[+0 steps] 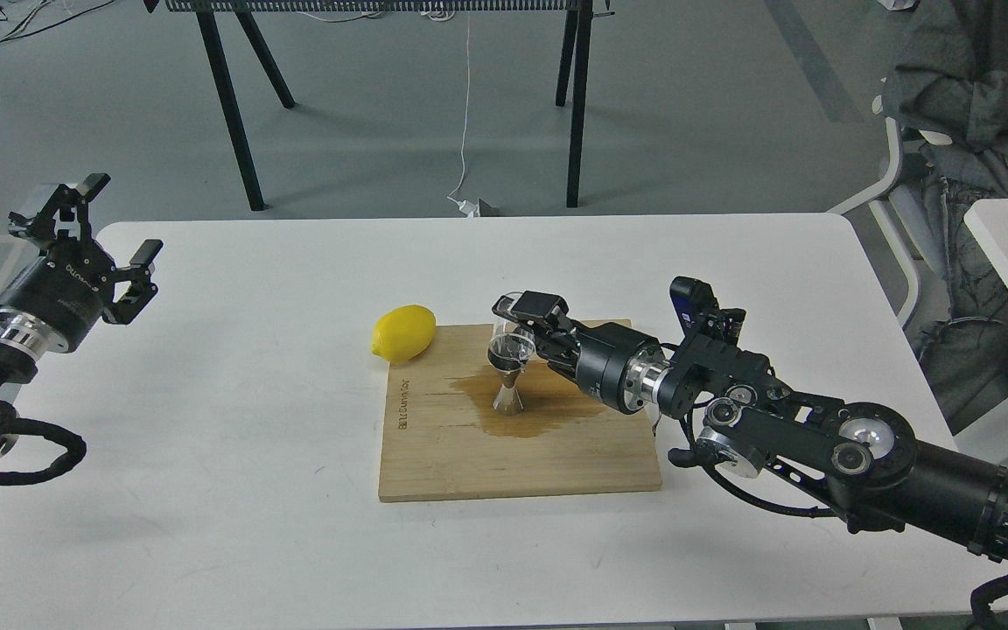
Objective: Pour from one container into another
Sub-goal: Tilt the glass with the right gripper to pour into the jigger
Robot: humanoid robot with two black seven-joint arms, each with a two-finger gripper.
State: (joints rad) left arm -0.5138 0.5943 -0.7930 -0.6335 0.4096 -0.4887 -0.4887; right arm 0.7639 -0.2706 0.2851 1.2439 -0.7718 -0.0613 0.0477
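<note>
The steel hourglass jigger (509, 389) stands upright on the wooden board (434, 455), in a brown puddle (548, 411). Right over its top cone my right gripper (521, 331) is shut on the small clear cup (511, 343), tipped onto its side with the rim facing front and down, touching or nearly touching the jigger's rim. My left gripper (97, 236) is open, held above the table's far left edge, away from both containers.
A yellow lemon (404, 332) lies at the board's far left corner. The white table (206, 420) carries the board. A seated person (976, 114) and a white chair are at the right; black table legs stand behind.
</note>
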